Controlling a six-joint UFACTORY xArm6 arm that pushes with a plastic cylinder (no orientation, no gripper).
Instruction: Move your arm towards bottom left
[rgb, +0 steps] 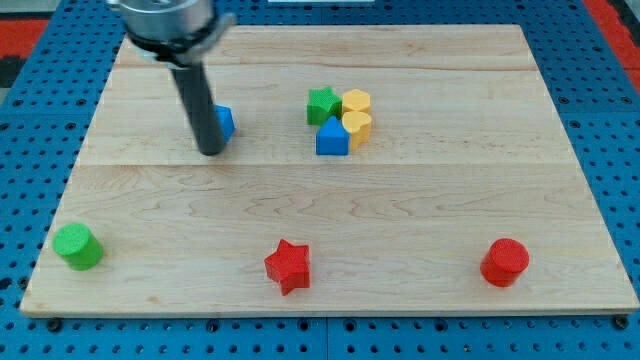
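My dark rod comes down from the view's top left, and my tip (211, 150) rests on the wooden board (150, 200). A small blue block (224, 122) sits right behind the rod on its right side, partly hidden by it. A green cylinder (77, 246) stands at the view's bottom left, well below and left of my tip. A red star (288, 265) lies at the bottom centre.
A tight cluster sits right of my tip: a green star (322, 104), a yellow hexagon-like block (357, 101), a yellow heart (357, 126) and a blue block (332, 137). A red cylinder (504, 262) stands at the bottom right. Blue pegboard surrounds the board.
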